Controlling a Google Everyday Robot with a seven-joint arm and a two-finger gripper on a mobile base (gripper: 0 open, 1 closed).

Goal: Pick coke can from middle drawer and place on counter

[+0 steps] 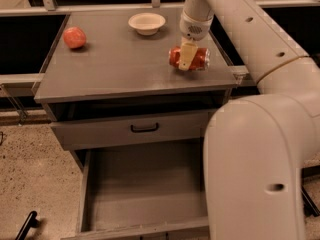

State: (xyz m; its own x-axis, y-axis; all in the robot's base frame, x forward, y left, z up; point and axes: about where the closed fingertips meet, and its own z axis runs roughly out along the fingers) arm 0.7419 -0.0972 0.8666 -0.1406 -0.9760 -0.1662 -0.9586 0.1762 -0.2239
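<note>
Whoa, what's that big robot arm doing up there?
The robot's gripper is holding a red can on its side, low over the right part of the counter, a little way back from the front edge. It is still carrying the can toward the back. The drawer below stands pulled open. An apple and a bowl sit farther back on the counter.

Robot test lab, not a home: lone grey cabinet [100, 131] on speckled terrazzo floor [35, 174], metal window rail [100, 7] behind. Gripper [186, 62] is at the counter's [120, 64] right side, clamped on coke can [200, 59].
</note>
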